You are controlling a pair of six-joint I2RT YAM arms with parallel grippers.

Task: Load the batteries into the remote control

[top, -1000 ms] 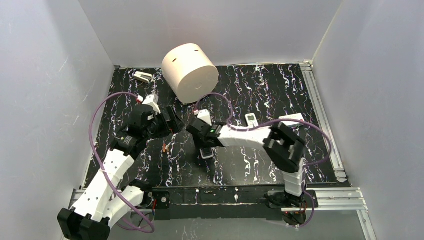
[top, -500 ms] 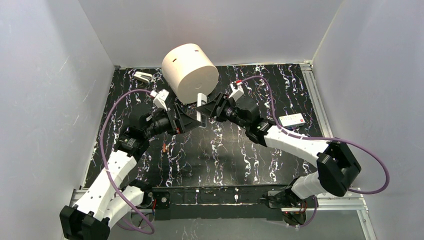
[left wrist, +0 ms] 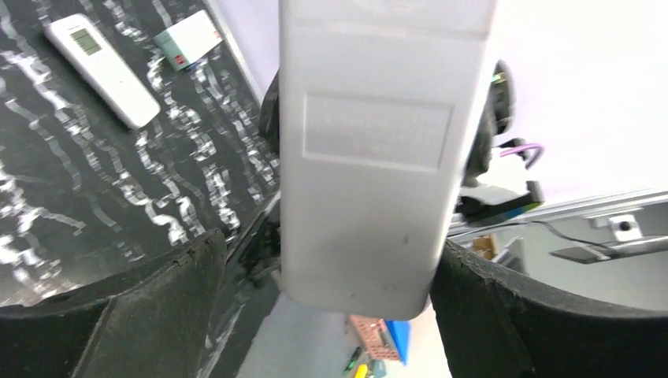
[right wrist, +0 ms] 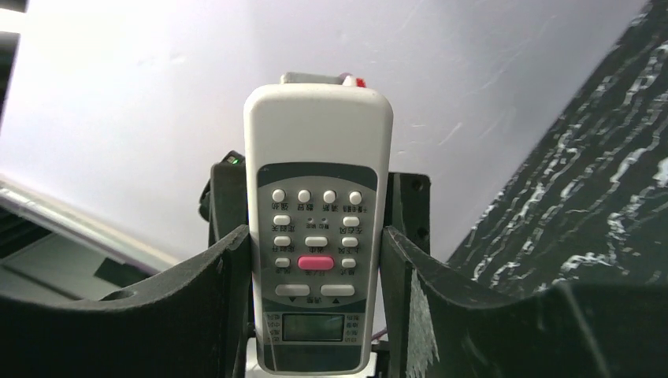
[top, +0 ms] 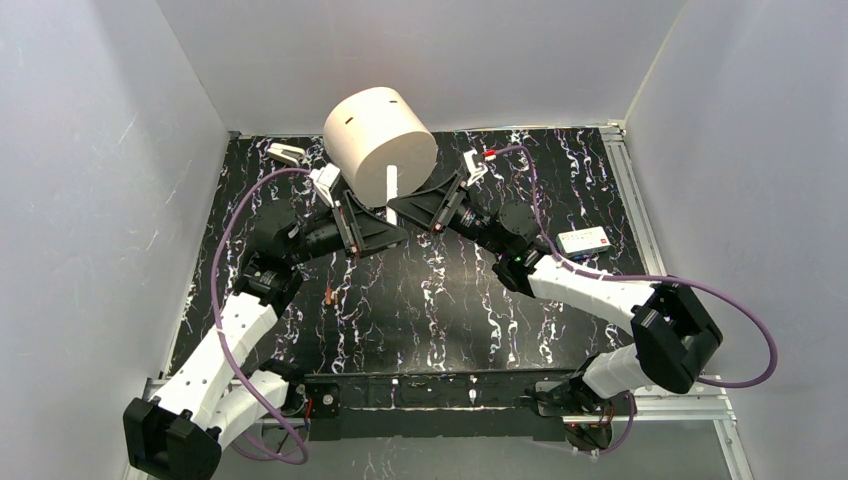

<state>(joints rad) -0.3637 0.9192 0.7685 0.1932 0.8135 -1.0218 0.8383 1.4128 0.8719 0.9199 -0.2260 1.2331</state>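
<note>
Step in hand, I'd say: getting the remote control [top: 392, 188] ready to open, no loading yet. It's up in the air, upright, in front of the pale cylinder [top: 380, 140], between both claws. My right claw [right wrist: 315, 244] is clamped on its two long edges, button face toward that wrist camera. My left claw [left wrist: 327, 250] straddles the back. One finger looks to be touching and there's a gap on the other side, so I can't tell if it grips. The battery cover [left wrist: 378, 132] looks in place, seam visible. Two orange batteries lie on the table [top: 450, 330], well apart from the remote and below my left arm. The next move probably calls for the left claw to slide that cover off while the right holds firm. Hard to make out: other batteries (none found) and any cover latch. The remote's upper end is cut off in the left wrist view. A second remote [left wrist: 101, 69] and a small box [left wrist: 187, 38] lie on the table.
</note>
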